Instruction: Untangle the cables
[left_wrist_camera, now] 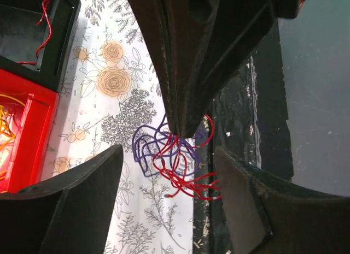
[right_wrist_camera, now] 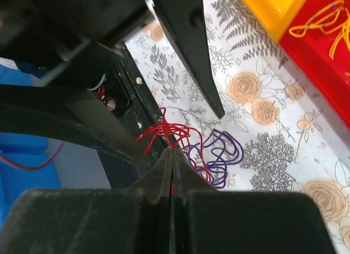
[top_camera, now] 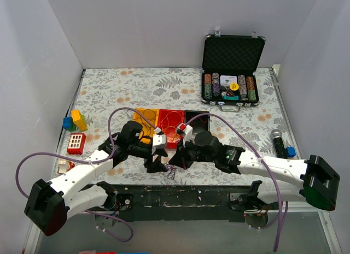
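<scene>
Red-purple cables (left_wrist_camera: 174, 172) nipped in right pincer (right_wrist_camera: 172, 153) — between spread left pincer (left_wrist_camera: 168, 155) fingers.

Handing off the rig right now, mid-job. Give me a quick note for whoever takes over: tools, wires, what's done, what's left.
Right tool: shut on the red-and-purple tangle.
Left tool: open, fingers on either side of the tangle, holding nothing.
Done: yellow strands lie in the red tray; one red strand lies in the black tray.
Left: separate the red wires from the purple ones; they are not yet apart.
</scene>
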`<control>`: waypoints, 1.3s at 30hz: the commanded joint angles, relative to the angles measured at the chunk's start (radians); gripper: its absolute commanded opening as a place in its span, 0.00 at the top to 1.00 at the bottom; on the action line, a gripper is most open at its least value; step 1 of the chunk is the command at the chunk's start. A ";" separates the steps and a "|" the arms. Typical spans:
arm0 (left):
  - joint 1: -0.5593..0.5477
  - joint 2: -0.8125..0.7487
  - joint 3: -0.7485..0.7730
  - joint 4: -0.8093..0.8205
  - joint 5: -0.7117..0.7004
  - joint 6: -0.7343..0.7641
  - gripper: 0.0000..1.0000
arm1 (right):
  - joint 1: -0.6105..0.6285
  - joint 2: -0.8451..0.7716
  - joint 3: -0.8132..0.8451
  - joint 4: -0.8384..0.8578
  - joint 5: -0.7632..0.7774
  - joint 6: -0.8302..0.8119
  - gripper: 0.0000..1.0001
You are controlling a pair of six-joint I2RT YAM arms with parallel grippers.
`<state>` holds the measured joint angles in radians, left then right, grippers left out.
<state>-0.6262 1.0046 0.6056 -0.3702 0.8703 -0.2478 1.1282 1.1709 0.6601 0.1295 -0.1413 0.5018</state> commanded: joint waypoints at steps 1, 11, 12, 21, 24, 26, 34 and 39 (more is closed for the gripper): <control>-0.007 0.015 0.040 -0.004 0.024 0.027 0.37 | 0.012 0.007 0.076 0.064 -0.021 -0.023 0.99; -0.010 -0.003 0.036 0.039 -0.030 0.012 0.88 | 0.027 0.026 0.084 0.081 -0.034 -0.009 0.99; -0.012 -0.003 0.037 0.039 -0.034 0.007 0.94 | 0.027 0.026 0.084 0.068 -0.024 -0.009 0.99; -0.012 -0.027 0.037 0.069 -0.074 -0.087 1.00 | 0.024 -0.077 0.070 -0.050 0.137 0.004 0.61; -0.012 -0.037 0.022 0.099 -0.099 -0.120 1.00 | 0.022 -0.175 0.013 -0.050 0.207 0.030 0.41; -0.010 -0.043 0.016 0.117 -0.111 -0.139 1.00 | 0.022 -0.250 -0.039 -0.054 0.232 0.049 0.32; -0.012 -0.060 0.040 0.197 -0.140 -0.254 1.00 | 0.022 -0.356 -0.240 -0.004 0.180 0.125 0.17; -0.010 -0.064 0.082 0.209 -0.142 -0.291 1.00 | 0.022 -0.435 -0.359 0.172 0.209 0.153 0.12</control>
<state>-0.6380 0.9741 0.6247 -0.2062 0.7383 -0.4873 1.1469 0.7925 0.3340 0.1246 0.0463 0.6216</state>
